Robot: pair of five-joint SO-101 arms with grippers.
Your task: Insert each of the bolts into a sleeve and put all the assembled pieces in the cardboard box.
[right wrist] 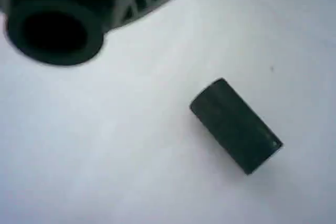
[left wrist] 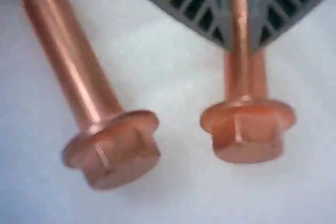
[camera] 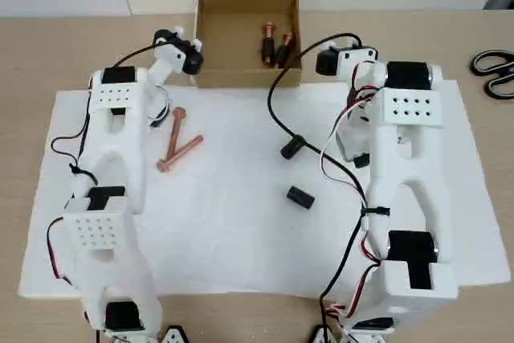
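Pincer [left wrist: 240, 34] of left arm tight around bolt [left wrist: 245, 129], second bolt [left wrist: 107, 148] just beside

Box [camera: 245, 78] at back centre of table [camera: 48, 46], just behind mat [camera: 241, 238]. In box, rt half: 2 assembled pieces [camera: 275, 44] side by side. On mat, left side: 2 bolts [camera: 178, 146], front ends close together, back ends spread. Mid-mat, well rt of bolts: 2 sleeves, one [camera: 291, 147] behind the other [camera: 299, 197], apart. Scissors [camera: 494, 70] on table at far rt, off mat.
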